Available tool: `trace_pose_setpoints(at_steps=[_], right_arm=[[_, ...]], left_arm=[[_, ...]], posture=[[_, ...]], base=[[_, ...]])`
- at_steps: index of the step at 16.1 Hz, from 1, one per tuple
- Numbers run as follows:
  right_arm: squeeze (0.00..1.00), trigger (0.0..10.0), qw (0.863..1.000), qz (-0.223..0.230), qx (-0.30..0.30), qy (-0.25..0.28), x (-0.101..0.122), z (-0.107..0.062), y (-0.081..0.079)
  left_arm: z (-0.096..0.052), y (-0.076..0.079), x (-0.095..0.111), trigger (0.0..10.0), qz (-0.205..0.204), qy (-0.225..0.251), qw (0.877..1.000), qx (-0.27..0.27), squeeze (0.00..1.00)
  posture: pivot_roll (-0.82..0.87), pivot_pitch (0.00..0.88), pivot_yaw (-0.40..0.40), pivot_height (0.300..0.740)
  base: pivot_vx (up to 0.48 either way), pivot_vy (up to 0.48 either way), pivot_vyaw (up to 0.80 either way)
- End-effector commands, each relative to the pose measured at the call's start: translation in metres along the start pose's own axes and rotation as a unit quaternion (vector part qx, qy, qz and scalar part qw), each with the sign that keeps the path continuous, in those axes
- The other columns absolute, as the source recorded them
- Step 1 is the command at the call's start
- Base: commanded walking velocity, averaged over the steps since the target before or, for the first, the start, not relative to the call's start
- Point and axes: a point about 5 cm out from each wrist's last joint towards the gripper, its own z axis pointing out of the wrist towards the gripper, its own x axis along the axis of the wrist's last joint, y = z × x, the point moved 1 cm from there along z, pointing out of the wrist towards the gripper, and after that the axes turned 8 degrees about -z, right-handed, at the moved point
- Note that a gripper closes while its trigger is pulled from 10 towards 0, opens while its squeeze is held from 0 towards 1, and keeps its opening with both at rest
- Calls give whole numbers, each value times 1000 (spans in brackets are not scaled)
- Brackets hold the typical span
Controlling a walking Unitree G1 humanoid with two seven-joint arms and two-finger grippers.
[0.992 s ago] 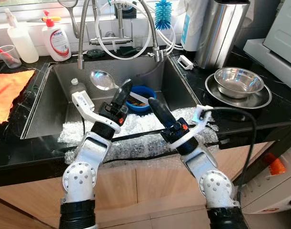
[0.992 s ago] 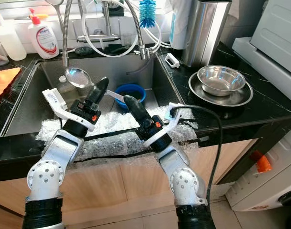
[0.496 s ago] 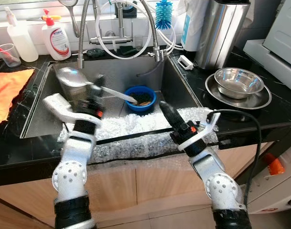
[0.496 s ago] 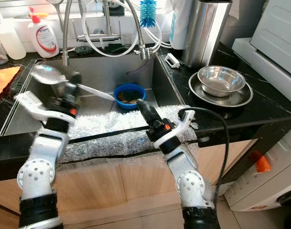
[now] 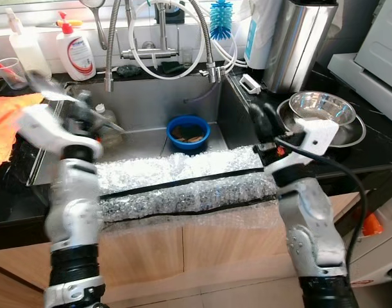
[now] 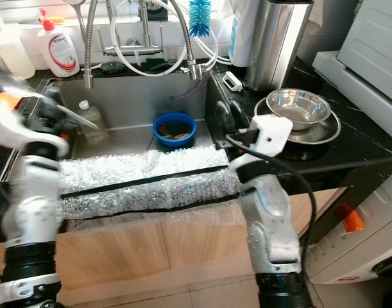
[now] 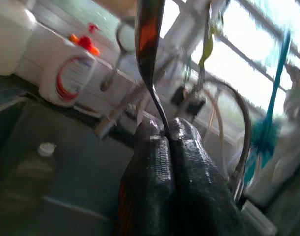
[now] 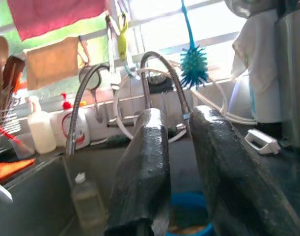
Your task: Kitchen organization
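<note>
The ladle (image 7: 149, 54) is up in the air over the left end of the sink (image 5: 151, 102), its thin handle pinched tight between the left gripper (image 7: 168, 142) jaws, clenched right on it; the bowl end is a blur out over the left rim. The left arm is raised above the surface at the sink's left edge, near the orange cloth (image 5: 6, 125).

Down in the sink, a blue bowl (image 5: 188, 131) sits near the right wall with something brown inside, and a small clear bottle (image 5: 104, 122) stands toward the left side. A strip of bubble wrap (image 5: 176, 183) lies draped along the sink's front edge.

Over on the right, the right gripper (image 8: 181, 147) is held up above the surface's front edge, between the sink and the steel bowl (image 5: 321, 109), its jaws parted with nothing between them. That steel bowl rests on a steel plate (image 5: 349, 136) at the right side of the black surface.

Along the back edge: a white soap bottle (image 5: 76, 51) with a red cap, the coiled faucet (image 5: 112, 45), and a blue brush (image 5: 220, 18) hanging behind.
</note>
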Motion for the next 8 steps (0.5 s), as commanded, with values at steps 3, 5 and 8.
trace_pose_setpoints(at_steps=[3,5,8], right_arm=[[0,10000,998,-58,-18,24,9,-2,-3],[0,10000,994,-101,-32,0,-2,-14,3],[0,10000,990,-126,-52,-22,-10,-29,9]], left_arm=[[5,13,-12,10000,129,-16,991,-42,0],[3,14,-25,10000,203,-28,977,-60,0],[0,9,-40,10000,244,-46,966,-69,0]], posture=[[-7,0,-1,740],[-16,0,6,740],[-27,0,9,740]], base=[[0,0,0],[0,0,0],[0,0,0]])
